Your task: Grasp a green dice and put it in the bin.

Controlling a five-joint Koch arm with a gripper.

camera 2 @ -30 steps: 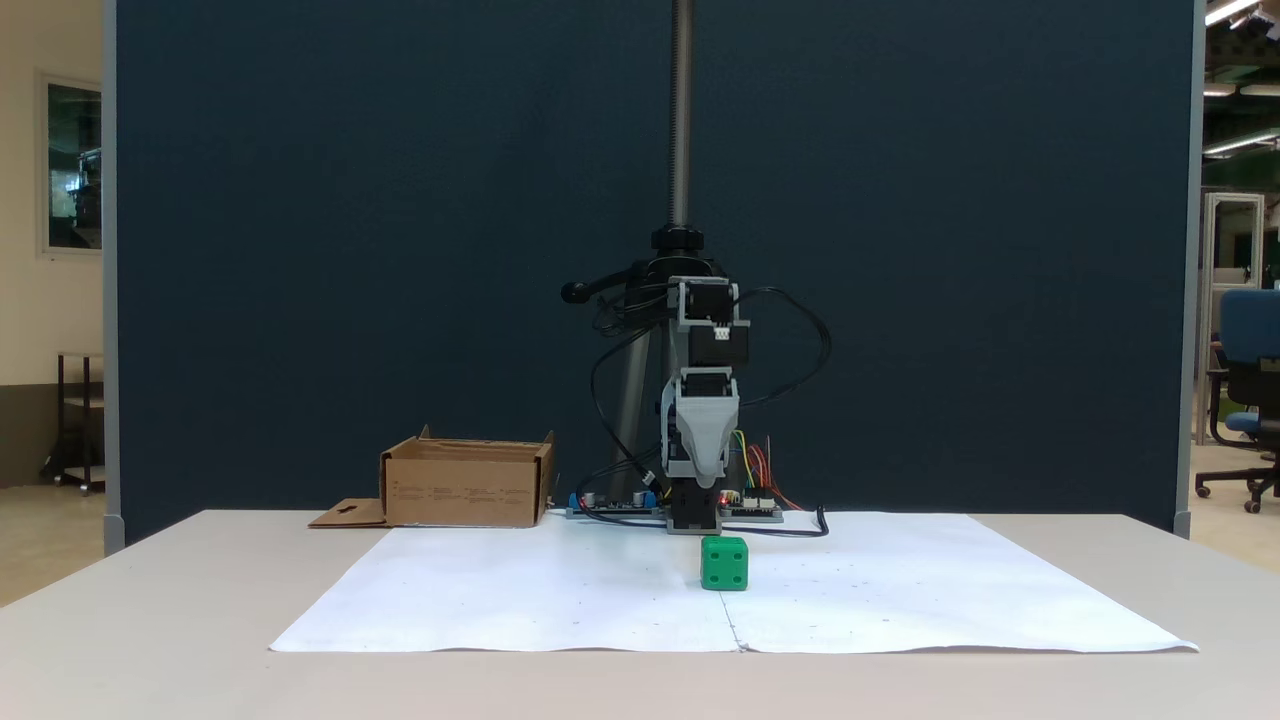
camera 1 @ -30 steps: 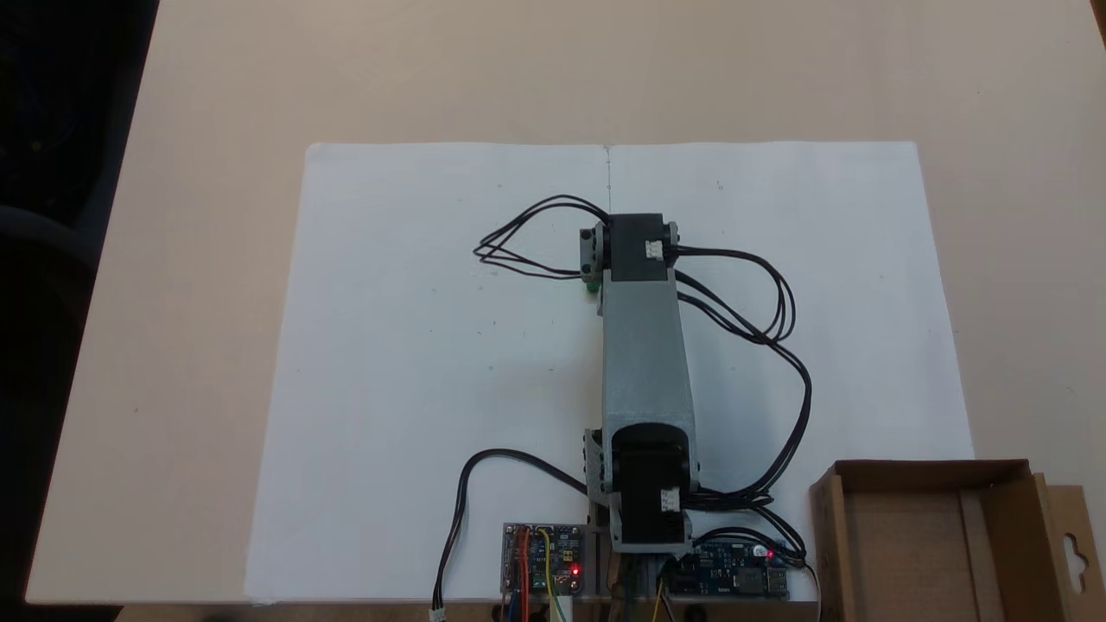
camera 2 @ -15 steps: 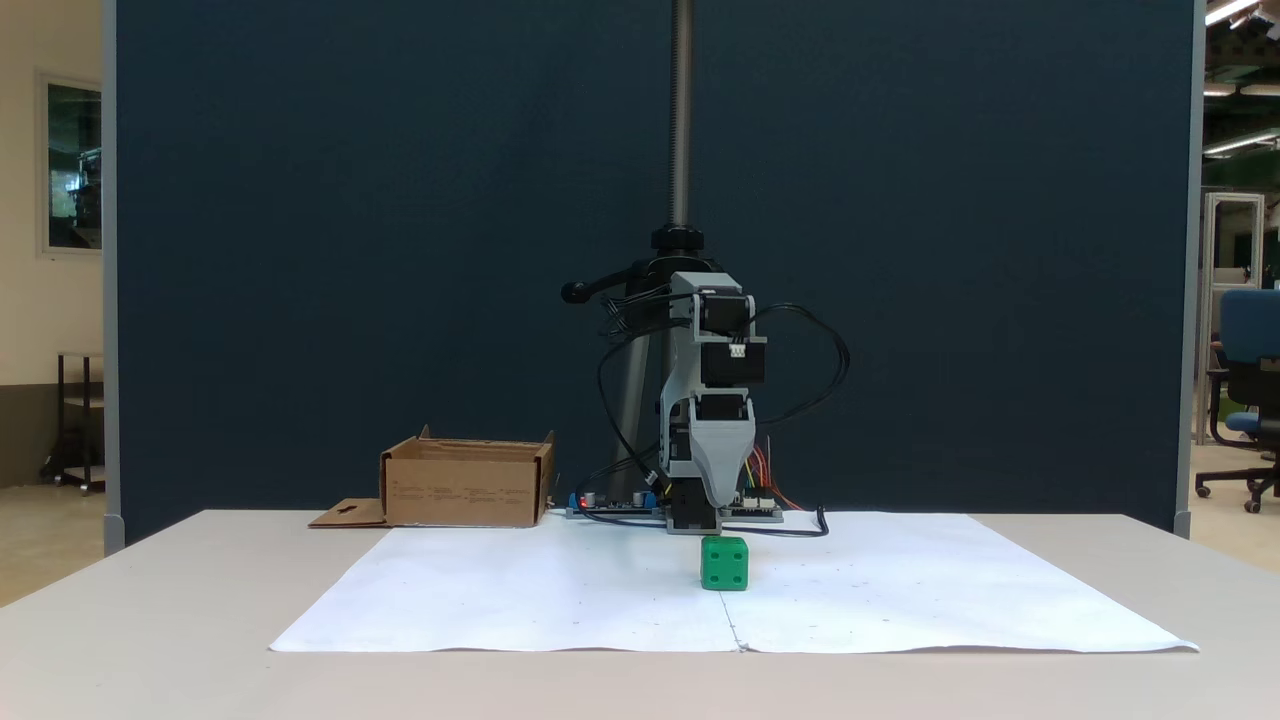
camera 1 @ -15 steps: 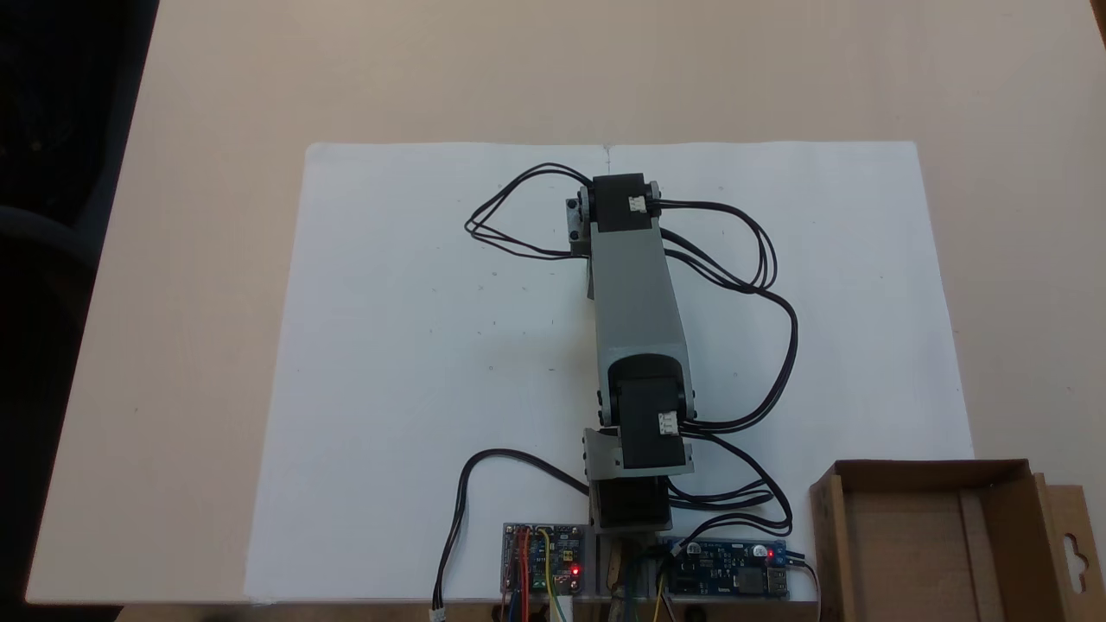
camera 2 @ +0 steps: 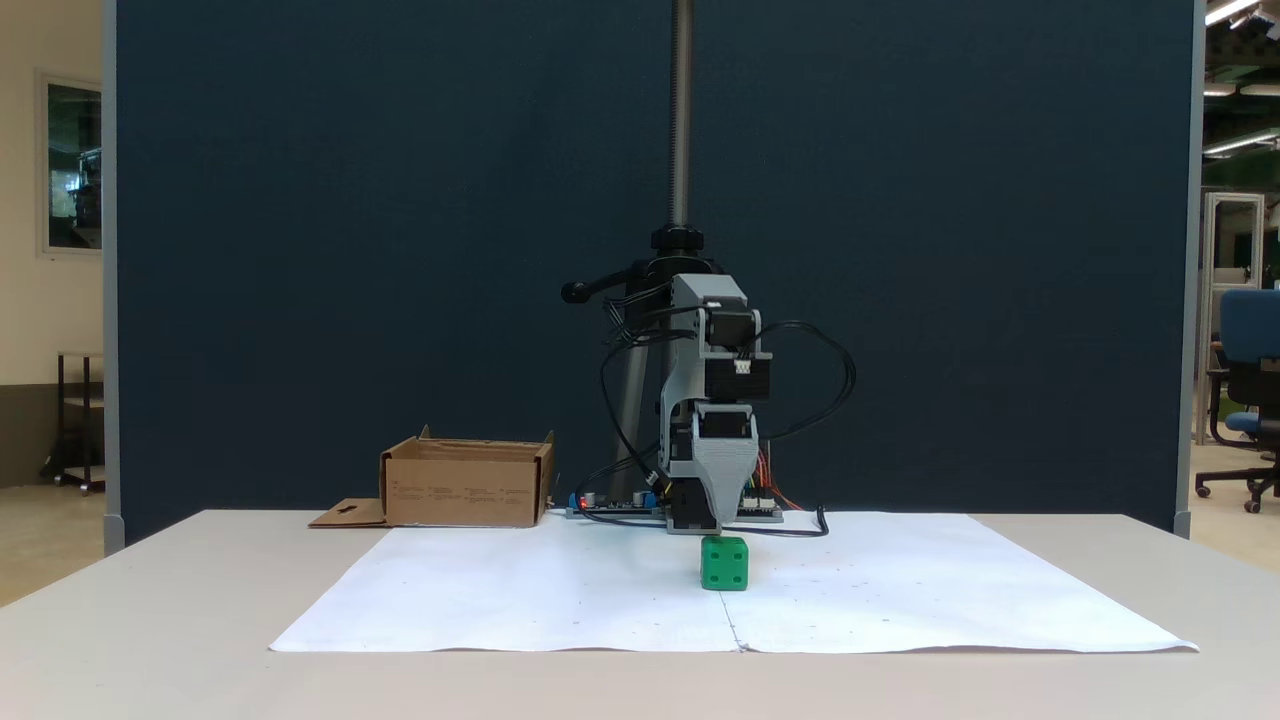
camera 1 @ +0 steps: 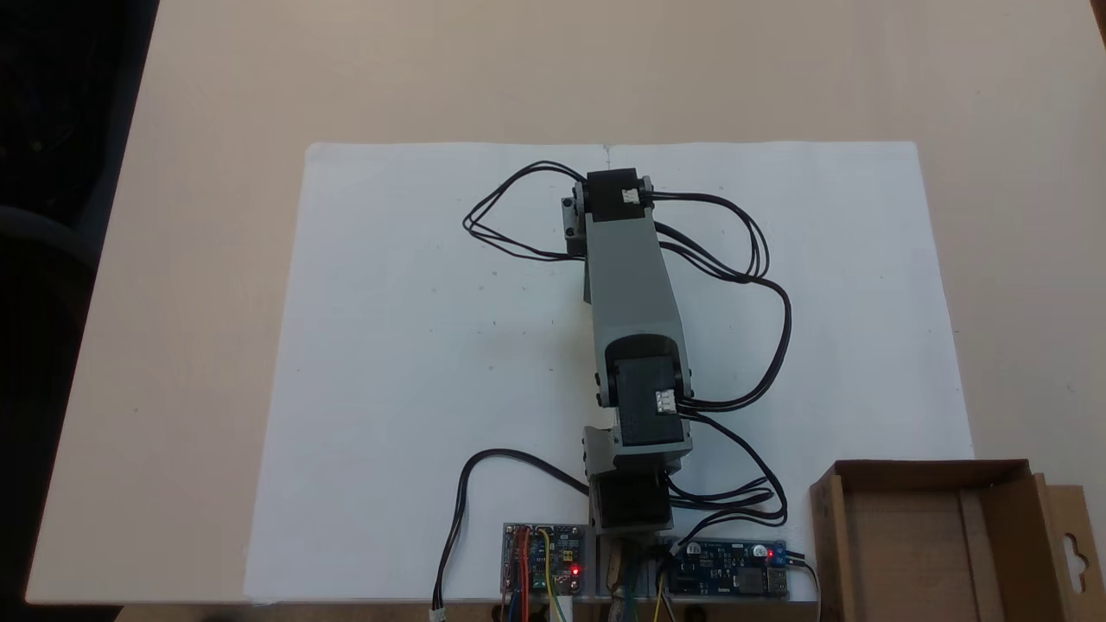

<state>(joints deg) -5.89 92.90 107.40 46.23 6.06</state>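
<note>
Since a second ago the arm (camera 1: 629, 285) has reached further out over the white paper sheet (camera 1: 389, 363) and dropped lower, so in a fixed view the hand (camera 2: 720, 525) now hangs just above the green dice (camera 2: 724, 563), its grey tip pointing down at the cube's top. The dice itself has not moved. It sits on the paper near the sheet's middle crease, showing four dark pips on its front face in a fixed view; from above the arm covers it. The hand's two jaws line up one behind the other, so I cannot tell whether they are spread or closed, and I cannot tell whether the tip touches the dice.

The bin (camera 1: 937, 540), a brown cardboard box with low walls and a flap with a hanger-hole cutout, stands on the desk (camera 1: 216, 216) beside the arm's base, at the paper's corner and well apart from the dice. Black cables (camera 1: 760, 285) loop off both sides of the arm, and two circuit boards (camera 1: 543, 570) with red lights lie at its foot.
</note>
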